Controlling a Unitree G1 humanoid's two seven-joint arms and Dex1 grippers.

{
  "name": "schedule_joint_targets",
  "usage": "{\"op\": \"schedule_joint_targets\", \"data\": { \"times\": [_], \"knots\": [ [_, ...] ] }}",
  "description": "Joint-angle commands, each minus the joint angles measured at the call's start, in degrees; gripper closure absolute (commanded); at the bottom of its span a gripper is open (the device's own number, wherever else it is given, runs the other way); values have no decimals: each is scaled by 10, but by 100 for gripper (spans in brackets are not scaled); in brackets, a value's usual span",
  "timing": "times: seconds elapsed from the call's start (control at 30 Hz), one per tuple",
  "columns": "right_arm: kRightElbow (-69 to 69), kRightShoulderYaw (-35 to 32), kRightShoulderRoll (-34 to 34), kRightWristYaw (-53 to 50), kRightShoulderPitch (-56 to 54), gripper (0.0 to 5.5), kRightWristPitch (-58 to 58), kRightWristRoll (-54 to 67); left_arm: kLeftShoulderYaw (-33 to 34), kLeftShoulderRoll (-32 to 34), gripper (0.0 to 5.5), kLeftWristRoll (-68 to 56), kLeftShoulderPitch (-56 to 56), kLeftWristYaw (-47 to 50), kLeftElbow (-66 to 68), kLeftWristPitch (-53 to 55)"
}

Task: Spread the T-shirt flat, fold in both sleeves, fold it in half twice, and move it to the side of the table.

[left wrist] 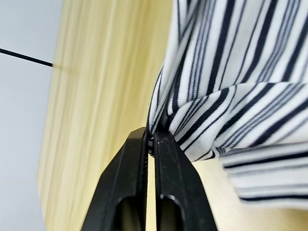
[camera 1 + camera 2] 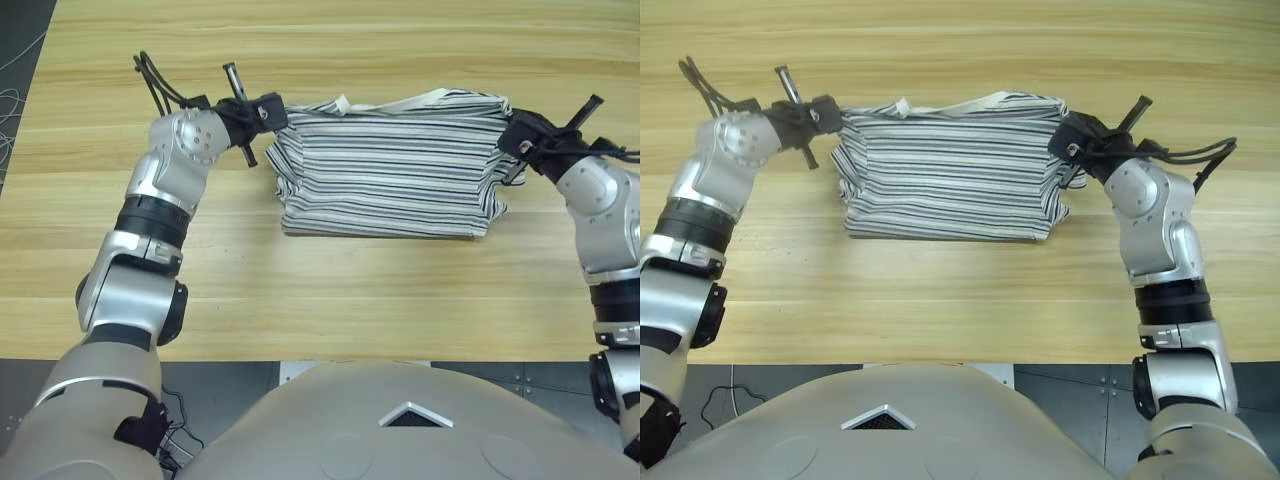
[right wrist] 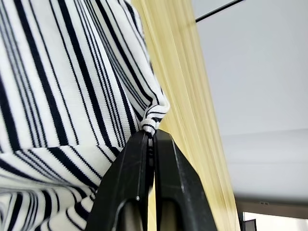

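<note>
A black-and-white striped T-shirt [image 2: 390,165] hangs folded over the wooden table [image 2: 330,300], its upper edge stretched between my two grippers and its lower edge resting on the wood. My left gripper [image 2: 275,113] is shut on the shirt's upper left corner; the left wrist view shows the black fingers [image 1: 168,168] pinching the fabric [image 1: 231,72]. My right gripper [image 2: 512,135] is shut on the upper right corner, and the right wrist view has its fingers [image 3: 168,178] clamped on a bunched hem [image 3: 154,115].
The table stretches bare in front of the shirt and behind it. Its front edge [image 2: 330,360] runs close to my body, and its left edge [image 2: 30,100] meets dark floor with loose cables.
</note>
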Motion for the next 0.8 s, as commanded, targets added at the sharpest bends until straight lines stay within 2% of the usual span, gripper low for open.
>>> {"op": "schedule_joint_targets", "data": {
  "times": [0.03,0.2,0.5,0.63,0.8],
  "knots": [
    [161,5,26,-28,-119,539,-33,15,-2,-35,540,15,-101,52,132,-17],
    [376,10,59,-108,-263,539,-109,23,4,-60,540,17,-178,125,234,-36],
    [530,-3,68,-236,-352,539,-179,39,23,-66,540,11,-224,231,281,-49],
    [533,-9,65,-181,-350,539,-202,67,33,-66,540,-2,-229,199,276,-63],
    [468,0,71,-14,-272,539,-256,131,55,-68,540,-56,-165,67,232,-90]
  ]
}}
